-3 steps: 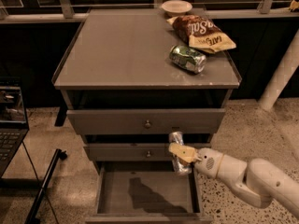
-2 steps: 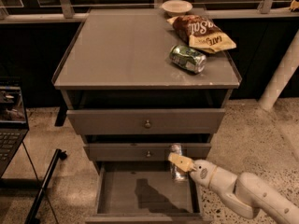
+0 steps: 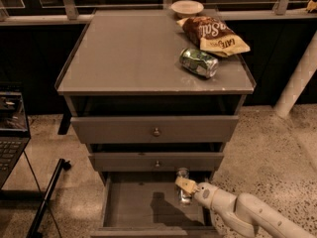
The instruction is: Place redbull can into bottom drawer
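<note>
The redbull can (image 3: 183, 173), slim and silver, stands upright in my gripper (image 3: 184, 186) over the right rear of the open bottom drawer (image 3: 133, 207). The gripper is shut on the can, its tan fingers (image 3: 185, 184) around the can's middle. I cannot tell whether the can's base touches the drawer floor. My white arm (image 3: 247, 213) reaches in from the lower right over the drawer's right side.
The cabinet top (image 3: 129, 58) holds a fat green can (image 3: 198, 62) lying on its side, a brown chip bag (image 3: 214, 34) and a white bowl (image 3: 186, 7). The two upper drawers (image 3: 156, 131) with knobs are slightly pulled out. A laptop (image 3: 11, 133) sits at the left.
My gripper has carried the can down and to the left, from beside the middle drawer's front into the open bottom drawer. The arm has lowered with it.
</note>
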